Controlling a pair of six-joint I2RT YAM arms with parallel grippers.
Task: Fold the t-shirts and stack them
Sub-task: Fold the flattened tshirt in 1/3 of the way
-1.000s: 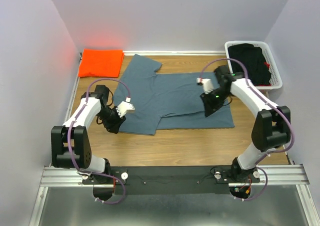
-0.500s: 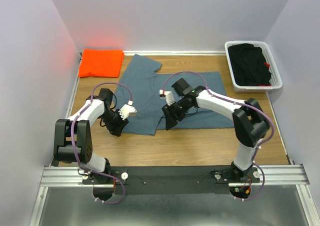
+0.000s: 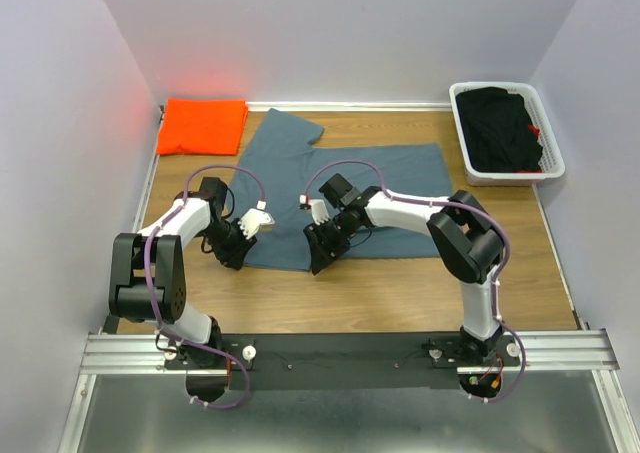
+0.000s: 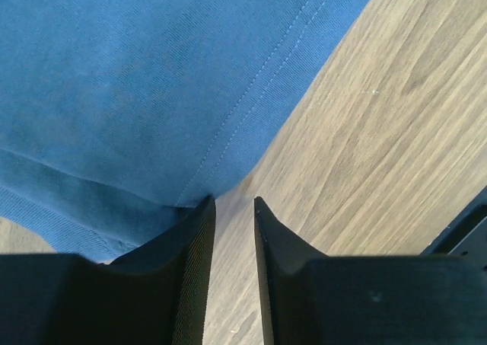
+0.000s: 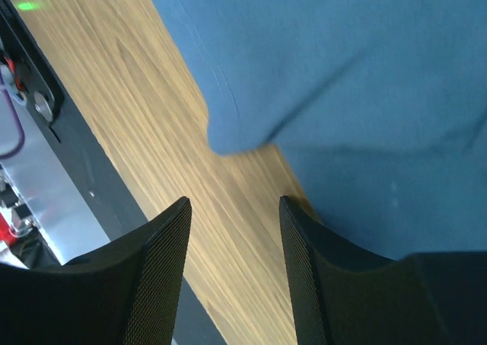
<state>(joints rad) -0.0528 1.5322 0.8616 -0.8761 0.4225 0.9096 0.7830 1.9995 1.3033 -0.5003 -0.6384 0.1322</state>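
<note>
The slate blue-grey t-shirt (image 3: 350, 178) lies spread on the wooden table's middle. The bright orange t-shirt (image 3: 203, 125) lies folded at the far left corner. My left gripper (image 3: 233, 251) is low at the blue-grey shirt's near left edge. In the left wrist view it (image 4: 232, 200) is narrowly open over bare wood, with the shirt's hemmed edge (image 4: 228, 132) just ahead of the tips. My right gripper (image 3: 320, 255) is at the shirt's near hem. In the right wrist view it (image 5: 234, 200) is open and empty, with a shirt corner (image 5: 228, 135) just ahead.
A white basket (image 3: 461, 123) holding black clothes (image 3: 505, 128) stands at the far right. Grey walls close in the table on three sides. The black rail with the arm bases (image 3: 340, 358) runs along the near edge.
My right arm has swung left from the shirt's right part across to its near hem, close to the left gripper. My left gripper has barely moved.
</note>
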